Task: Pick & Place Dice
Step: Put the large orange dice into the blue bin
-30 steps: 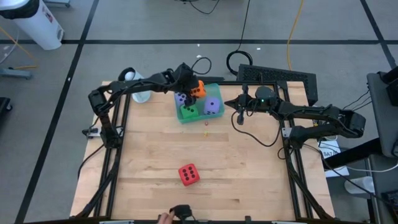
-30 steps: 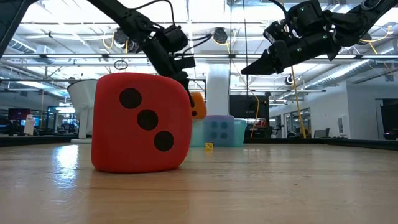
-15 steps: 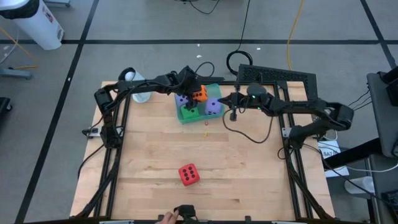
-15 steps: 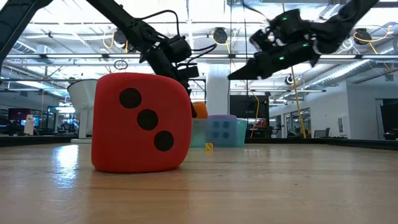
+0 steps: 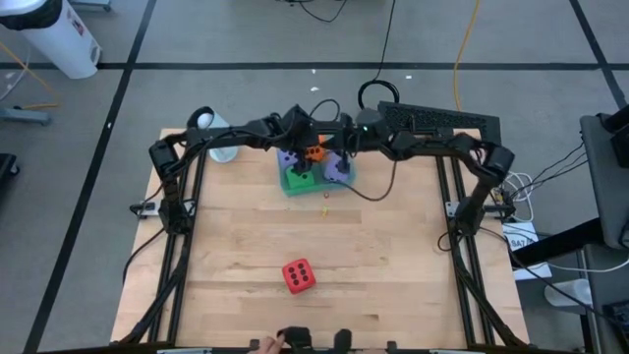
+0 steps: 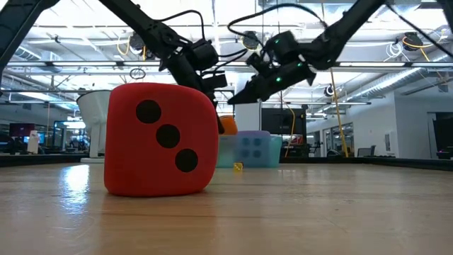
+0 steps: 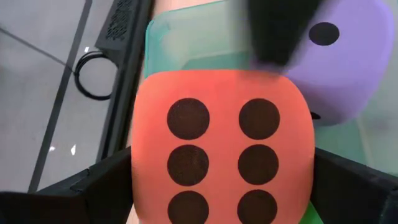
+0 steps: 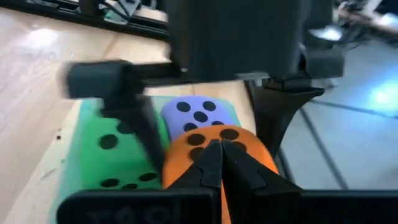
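Observation:
The orange die [image 7: 221, 137] shows six pips and sits between my left gripper's [image 7: 221, 186] fingers over the teal tray [image 5: 291, 187] at the table's far middle. In the tray lie a green die [image 5: 300, 178] and two purple dice [image 5: 286, 157] [image 5: 340, 169]. The red die [image 5: 299, 275] rests alone on the wood near the near edge. My right gripper [image 8: 217, 158] is shut, its tips pointing at the orange die [image 8: 214, 140] from the table's right; I cannot tell whether they touch it. My left gripper pinches the orange die between its two fingers [image 7: 106, 186], one on each of two opposite side faces [image 7: 140, 174]. It reaches in from the table's left, slanting down. The die sits above the tray's rim [image 6: 225, 125]; whether its underside rests on a die below is hidden.
A white cup [image 5: 222, 149] stands at the table's far left, and a small yellow piece [image 5: 326, 208] lies just near of the tray. A dark panel [image 5: 442, 123] lies beyond the far right edge. A person's hand [image 5: 259, 344] shows at the near edge.
My right arm has swung from the table's right side toward the tray, its shut gripper now close beside the orange die. My left gripper, still holding the orange die, has shifted slightly down and toward the near edge over the tray.

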### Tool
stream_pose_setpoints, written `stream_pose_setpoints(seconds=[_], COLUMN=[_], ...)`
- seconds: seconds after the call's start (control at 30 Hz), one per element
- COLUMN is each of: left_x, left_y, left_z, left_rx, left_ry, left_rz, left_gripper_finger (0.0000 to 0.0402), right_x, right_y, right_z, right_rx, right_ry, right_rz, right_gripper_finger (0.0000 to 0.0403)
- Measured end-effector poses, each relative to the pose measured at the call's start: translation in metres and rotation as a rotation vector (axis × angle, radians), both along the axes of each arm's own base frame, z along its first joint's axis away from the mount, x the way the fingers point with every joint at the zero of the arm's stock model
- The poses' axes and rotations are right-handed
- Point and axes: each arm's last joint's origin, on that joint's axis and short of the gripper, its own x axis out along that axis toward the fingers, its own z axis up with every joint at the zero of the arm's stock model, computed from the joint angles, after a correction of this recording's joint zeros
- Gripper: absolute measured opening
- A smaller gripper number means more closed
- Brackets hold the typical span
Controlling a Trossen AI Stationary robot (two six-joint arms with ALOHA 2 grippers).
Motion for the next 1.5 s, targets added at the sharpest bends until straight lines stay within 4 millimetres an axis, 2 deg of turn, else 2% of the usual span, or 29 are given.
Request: stream_pose_setpoints(seconds=[0.17,0.37,0.7,1.0,1.1,1.23,1.5], left_x=[0.004,0.008,0.010,0.012,0.015,0.014,0.010], left_y=[-0.007,-0.012,-0.013,-0.014,-0.015,-0.013,-0.013], left_z=[0.000,0.000,0.003,0.022,0.036,0.027,0.028], left_rx=[-0.005,0.015,0.040,0.040,0.066,0.048,0.083], left_ry=[-0.012,-0.017,-0.033,-0.076,-0.146,-0.113,-0.063], left_rz=[-0.060,-0.082,-0.099,-0.119,-0.134,-0.119,-0.066], left_gripper_finger=[0.0400,0.0400,0.0400,0.0399,0.0399,0.0399,0.0399], right_x=[0.012,0.015,0.012,0.011,0.009,0.009,0.015], right_y=[-0.015,-0.021,-0.022,-0.021,-0.020,-0.019,-0.014], right_z=[-0.011,-0.022,-0.024,-0.024,-0.032,-0.030,-0.026], right_rx=[0.067,0.115,0.156,0.161,0.187,0.176,0.114], right_ry=[0.045,0.101,0.129,0.145,0.191,0.187,0.154], right_rz=[0.010,0.003,-0.015,-0.026,-0.031,-0.014,0.018], right_gripper_finger=[0.0000,0.0000,0.0000,0.0000,0.0000,0.0000,0.0000])
